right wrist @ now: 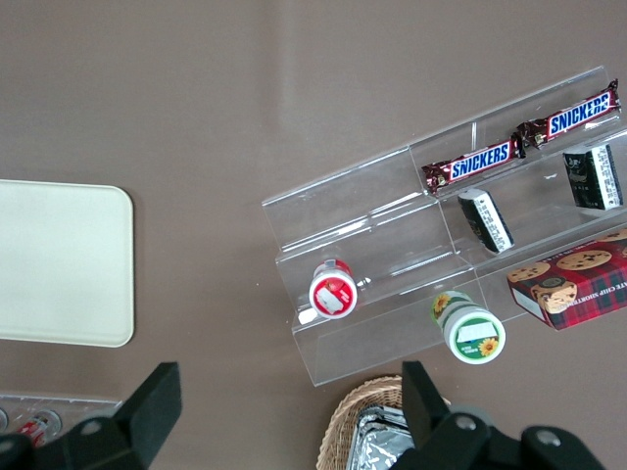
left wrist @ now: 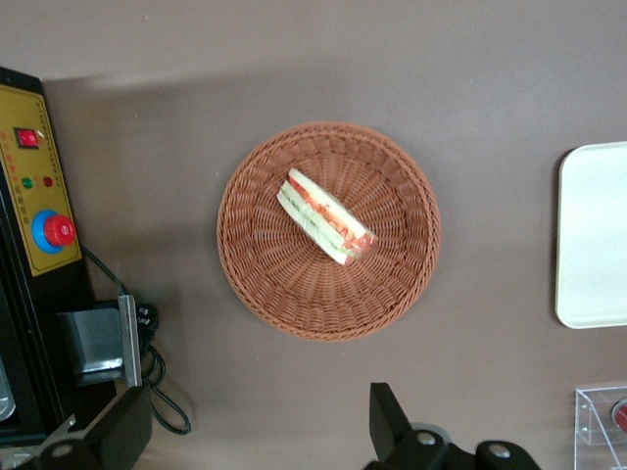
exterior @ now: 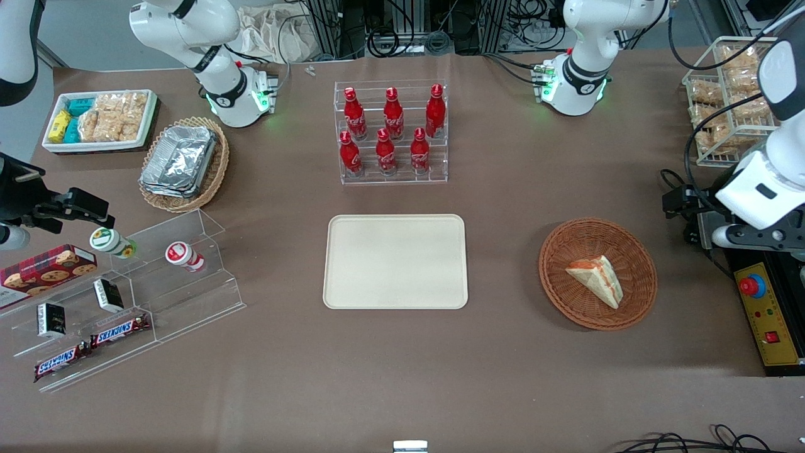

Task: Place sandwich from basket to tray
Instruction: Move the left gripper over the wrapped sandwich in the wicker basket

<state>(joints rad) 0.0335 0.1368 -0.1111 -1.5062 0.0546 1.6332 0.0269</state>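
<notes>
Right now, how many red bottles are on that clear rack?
6: three on the upper step, three on the lower step. The gripper hangs above the table beside the basket.

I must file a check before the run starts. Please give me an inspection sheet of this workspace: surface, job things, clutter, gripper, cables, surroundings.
Surface: brown table, no spill seen.
Job things: sandwich lies in the basket; the tray is bare, beside the basket toward the parked arm's end.
Clutter: Coca-Cola bottles in a clear rack, farther from the front camera than the tray; foil containers, Snickers bars and cookie box toward the parked arm's end.
Gripper: left gripper open, high above the table beside the basket, touching nothing.
Cables: black cable beside the emergency-stop box.
Surroundings: wire rack of snack packets at the working arm's end.
</notes>
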